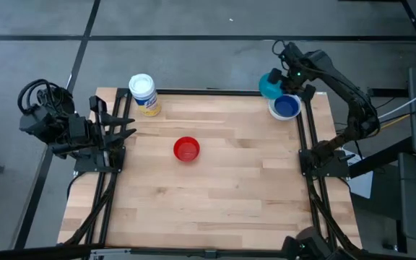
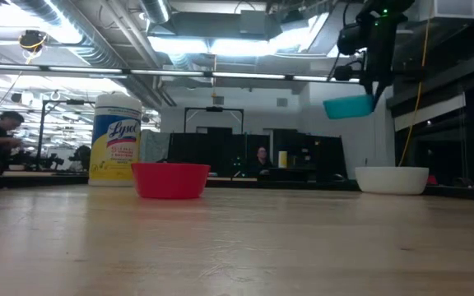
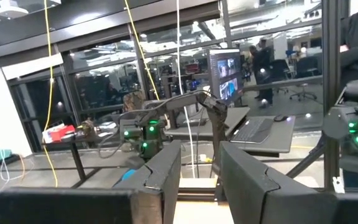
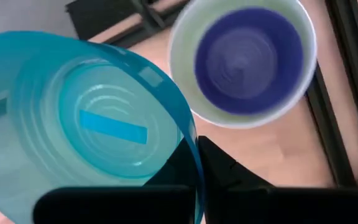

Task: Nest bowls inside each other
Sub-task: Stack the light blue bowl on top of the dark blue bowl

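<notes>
Teal bowl (image 4: 86, 124) pinched by rim in my R gripper (image 4: 194, 168), lifted near stack (image 1: 286, 107) for nesting; L gripper (image 1: 121, 130) parked, part-open, empty.

Lone bowl (image 1: 186, 149) mid-table, nested bowls (image 1: 286, 107) far-right corner.

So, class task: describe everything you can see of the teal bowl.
The teal bowl is small, round, translucent plastic, with ringed ridges and a rectangular mark on its base. The right tool is shut on its rim, holding it tilted in the air, clear of the table, beside the stack with the dark blue bowl inside. Only the tool touches it.
</notes>
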